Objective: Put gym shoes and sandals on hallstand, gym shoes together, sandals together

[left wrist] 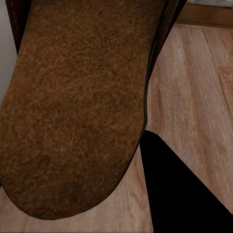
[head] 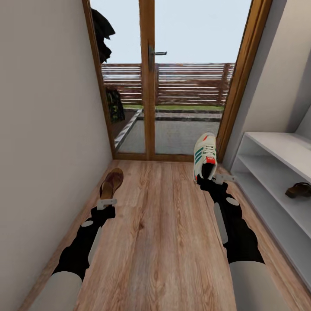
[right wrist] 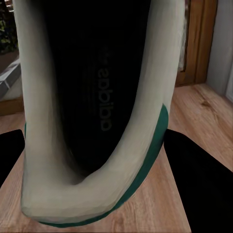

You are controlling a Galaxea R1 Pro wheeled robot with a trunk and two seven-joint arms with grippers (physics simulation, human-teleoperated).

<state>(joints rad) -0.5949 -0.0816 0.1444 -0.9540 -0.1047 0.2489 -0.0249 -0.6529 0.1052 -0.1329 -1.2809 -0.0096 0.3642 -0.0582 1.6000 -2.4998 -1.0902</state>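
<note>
Corridor carry, both arms loaded. Right gripper point(head: 214, 176) is clamped on the heel of a cream-white lace-up sneaker with green stripes point(head: 204, 155), toe pointing toward the glazed door, long axis along the corridor. Left gripper point(head: 107, 202) likewise grips a dark brown leather sandal point(head: 112, 182). A second sandal point(head: 299, 189) lies on the pale grey shoe rack point(head: 276, 144). Advisable: turn rackward, keep each shoe level, set the sandal beside its mate.

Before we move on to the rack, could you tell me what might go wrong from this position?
1. The right gripper holds the gym shoe only by its heel end, toe pointing away; it could tilt or slip while swinging toward the hallstand.
2. The left gripper grips the sandal at one end close to the left wall; turning could scrape it.
3. A second sandal already sits on a shelf; a careless placement could knock it.
</note>
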